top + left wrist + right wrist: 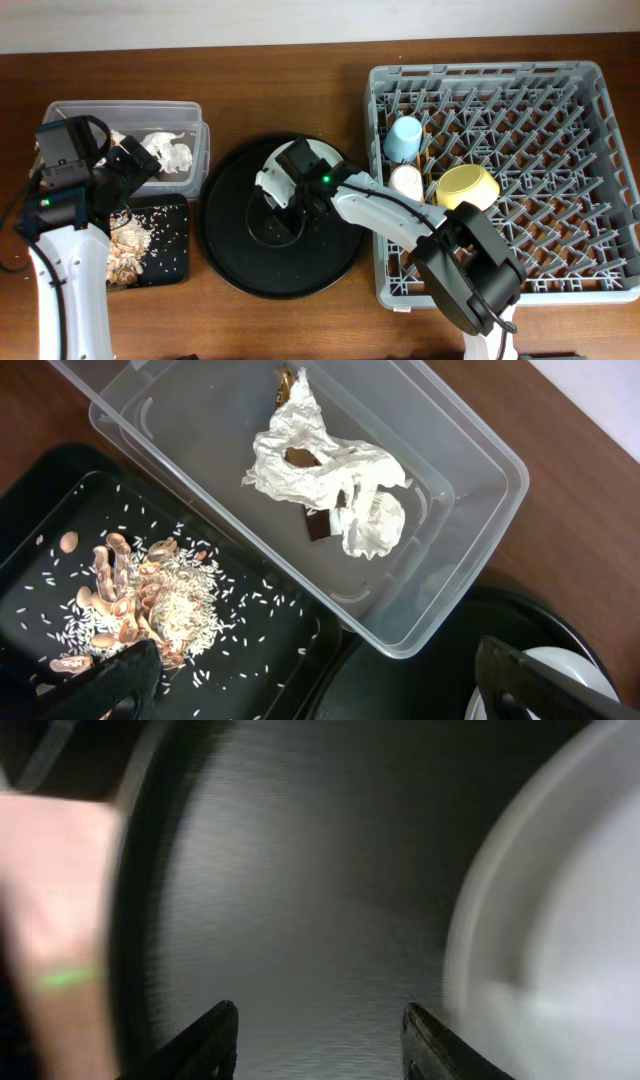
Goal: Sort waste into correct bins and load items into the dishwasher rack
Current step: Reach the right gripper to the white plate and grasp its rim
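Right arm (385,212) is the near one, jaws about half open and empty over the large round black tray (300,870), the pale grey-green round plate (560,920) lying just off their right side, rim not yet between them.

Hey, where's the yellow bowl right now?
In the overhead view the yellow bowl sits in the dishwasher rack at the right, just right of the small pale cup and below-right of the light-blue cup.
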